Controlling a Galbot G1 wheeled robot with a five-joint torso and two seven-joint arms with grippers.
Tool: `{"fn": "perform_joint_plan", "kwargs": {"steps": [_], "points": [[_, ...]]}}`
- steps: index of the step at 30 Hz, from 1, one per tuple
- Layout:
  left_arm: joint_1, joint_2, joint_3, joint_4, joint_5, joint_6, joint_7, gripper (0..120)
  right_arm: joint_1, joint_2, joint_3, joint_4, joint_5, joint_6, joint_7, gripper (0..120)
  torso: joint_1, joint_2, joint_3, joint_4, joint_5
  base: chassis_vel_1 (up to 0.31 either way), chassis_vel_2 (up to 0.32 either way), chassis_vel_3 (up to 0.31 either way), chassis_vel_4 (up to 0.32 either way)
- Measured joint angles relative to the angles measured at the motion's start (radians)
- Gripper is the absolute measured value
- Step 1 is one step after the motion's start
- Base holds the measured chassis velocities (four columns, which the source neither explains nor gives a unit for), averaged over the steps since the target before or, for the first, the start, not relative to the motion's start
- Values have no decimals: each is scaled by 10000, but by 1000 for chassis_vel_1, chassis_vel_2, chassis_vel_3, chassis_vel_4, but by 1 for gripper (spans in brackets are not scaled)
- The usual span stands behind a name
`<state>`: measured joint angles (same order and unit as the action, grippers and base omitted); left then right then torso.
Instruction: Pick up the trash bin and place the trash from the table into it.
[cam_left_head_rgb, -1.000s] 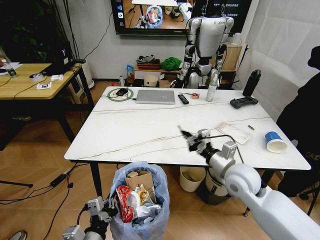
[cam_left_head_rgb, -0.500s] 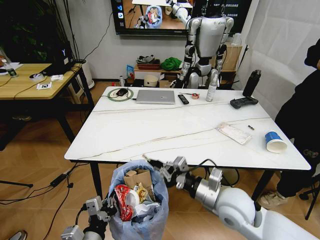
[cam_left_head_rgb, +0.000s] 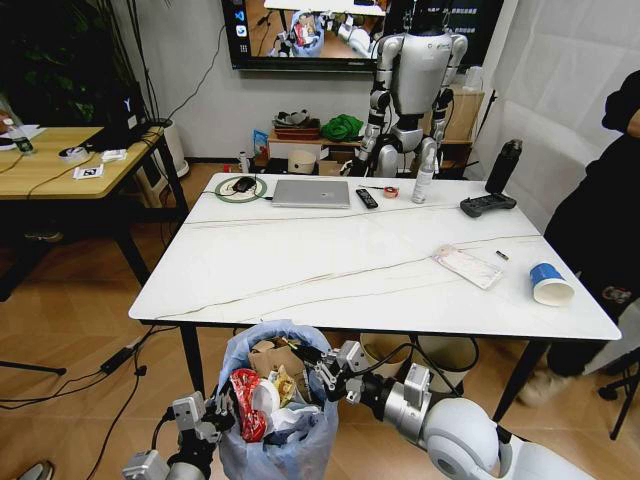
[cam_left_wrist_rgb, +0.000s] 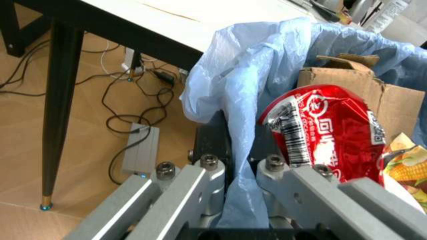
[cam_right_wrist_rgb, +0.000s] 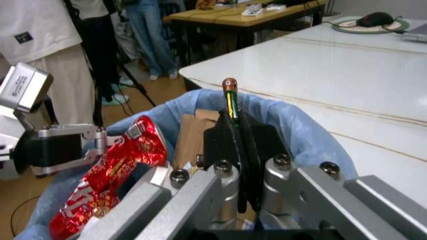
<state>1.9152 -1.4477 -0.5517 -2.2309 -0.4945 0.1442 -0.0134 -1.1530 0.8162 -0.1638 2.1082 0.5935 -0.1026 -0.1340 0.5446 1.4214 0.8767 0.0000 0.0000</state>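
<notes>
The trash bin, lined with a light-blue bag, hangs below the table's front edge. My left gripper is shut on its bag rim. Inside lie a red wrapper, brown cardboard and white paper. Over the bin's opening, my right gripper is shut on a thin green-yellow battery, which points out past the fingertips. On the table's right part lie a clear plastic pack, a blue-white paper cup and a small dark scrap.
A laptop, remote, white bottle, black bottle and controller sit along the table's far side. Two other bins stand under it. A person stands at the right edge. A wooden desk is left.
My right arm has swung from above the table's right front down and left to the bin's opening, carrying the battery. The left gripper has kept its hold on the bin.
</notes>
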Motion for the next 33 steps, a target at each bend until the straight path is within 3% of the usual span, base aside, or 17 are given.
{"fn": "perform_joint_plan", "kwargs": {"steps": [3,14,17,26,33], "points": [[-1,9,7,0,-3,2,-1,1,-152,-13,65,4,-117,54,3,1,0,0,0,-1,0,0,0,0,0],[9,52,38,0,-3,10,-15,1,-573,-16,391,210,-212,89,73,44,0,0,0,-1,1,0,0,0,0],[17,51,58,2,13,10,-16,1,-631,0,542,315,-206,84,97,51,0,0,0,0,1,0,0,0,0],[66,114,157,48,53,-16,-13,1,-572,675,1823,357,153,74,835,88,0,0,1,1,0,0,0,0,0],[42,281,171,51,-25,-18,-9,1,-389,1128,2868,-164,476,-51,1257,100,0,0,1,-1,2,0,0,0,0]]}}
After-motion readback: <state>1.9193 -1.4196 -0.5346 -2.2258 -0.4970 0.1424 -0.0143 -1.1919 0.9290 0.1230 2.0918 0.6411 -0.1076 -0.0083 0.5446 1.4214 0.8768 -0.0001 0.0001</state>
